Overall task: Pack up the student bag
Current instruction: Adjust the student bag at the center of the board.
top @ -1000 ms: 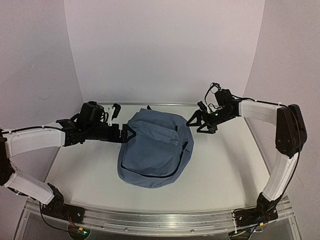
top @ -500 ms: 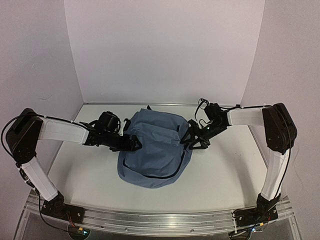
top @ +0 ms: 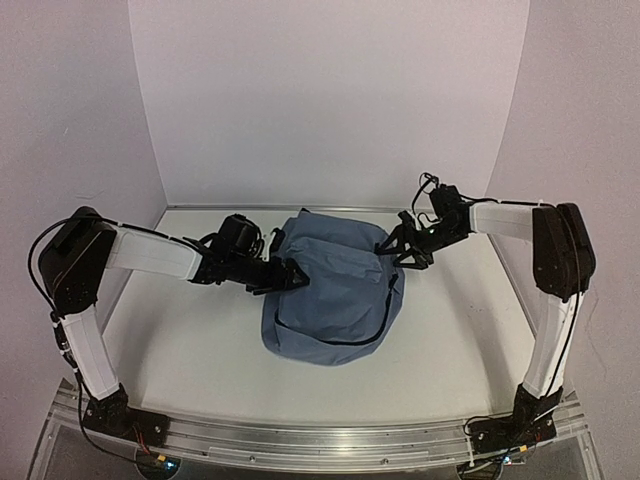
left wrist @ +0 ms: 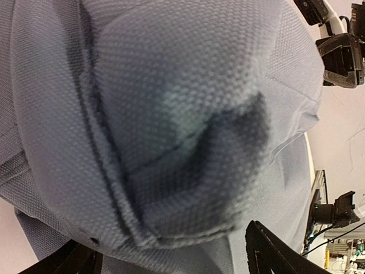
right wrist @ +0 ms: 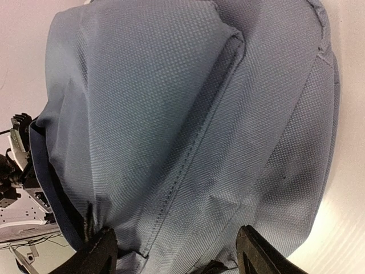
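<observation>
The left tool (top: 287,276) stands spread against the bag's left flank, a bulge of slate-blue fabric between its fingers (left wrist: 268,254) but not pinched. The right tool (top: 402,252) — spread likewise — brackets the opposite flank. Between them the student bag (top: 335,300) lies slumped on the white counter (top: 450,330) — probably a two-sided approach, so the soft fabric cannot slide away when gripped.

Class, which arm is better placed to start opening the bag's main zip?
Right, probably: the right claw sits beside the upper end of the dark zipper on the student bag; the left claw presses the opposite side.
</observation>
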Controlling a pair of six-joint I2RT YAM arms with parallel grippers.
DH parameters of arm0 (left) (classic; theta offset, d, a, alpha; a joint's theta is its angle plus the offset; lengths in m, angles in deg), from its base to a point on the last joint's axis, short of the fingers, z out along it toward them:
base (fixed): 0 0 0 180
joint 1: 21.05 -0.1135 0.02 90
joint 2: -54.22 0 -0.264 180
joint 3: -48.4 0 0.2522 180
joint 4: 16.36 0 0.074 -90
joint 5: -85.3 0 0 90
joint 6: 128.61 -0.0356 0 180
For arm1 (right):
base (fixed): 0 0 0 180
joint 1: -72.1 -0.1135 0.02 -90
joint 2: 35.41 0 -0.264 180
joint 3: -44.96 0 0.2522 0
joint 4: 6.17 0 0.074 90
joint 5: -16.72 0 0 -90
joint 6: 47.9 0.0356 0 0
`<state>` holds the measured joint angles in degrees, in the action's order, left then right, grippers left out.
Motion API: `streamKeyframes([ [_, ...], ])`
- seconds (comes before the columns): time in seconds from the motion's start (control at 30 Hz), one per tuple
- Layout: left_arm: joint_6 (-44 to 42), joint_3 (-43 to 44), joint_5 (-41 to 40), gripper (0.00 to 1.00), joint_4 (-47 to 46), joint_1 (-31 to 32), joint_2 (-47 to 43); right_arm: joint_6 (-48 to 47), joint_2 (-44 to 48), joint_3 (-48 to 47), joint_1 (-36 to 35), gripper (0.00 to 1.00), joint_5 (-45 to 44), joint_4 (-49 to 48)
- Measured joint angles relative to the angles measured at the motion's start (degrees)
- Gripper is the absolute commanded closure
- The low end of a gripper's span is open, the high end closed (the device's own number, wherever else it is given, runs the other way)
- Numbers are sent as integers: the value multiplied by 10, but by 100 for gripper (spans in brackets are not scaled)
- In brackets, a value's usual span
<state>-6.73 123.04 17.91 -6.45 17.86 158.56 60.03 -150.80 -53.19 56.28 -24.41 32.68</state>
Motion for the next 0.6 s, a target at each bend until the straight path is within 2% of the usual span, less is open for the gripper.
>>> streamKeyframes([
  [0.2, 16, 9, 0, 13, -12, 26, 0, 10, -22, -61, -4, 27, 2, -4],
  [0.3, 26, 16, -1, 10, -14, 49, 0, 18, -33, -74, -5, 26, 13, -13],
  [0.43, 41, 14, -9, 1, -16, 61, -4, 20, -32, -74, -5, 19, 19, -14],
  [0.6, 40, 13, -59, 0, 50, 61, -52, 9, 5, -62, -5, 4, 6, -8],
])
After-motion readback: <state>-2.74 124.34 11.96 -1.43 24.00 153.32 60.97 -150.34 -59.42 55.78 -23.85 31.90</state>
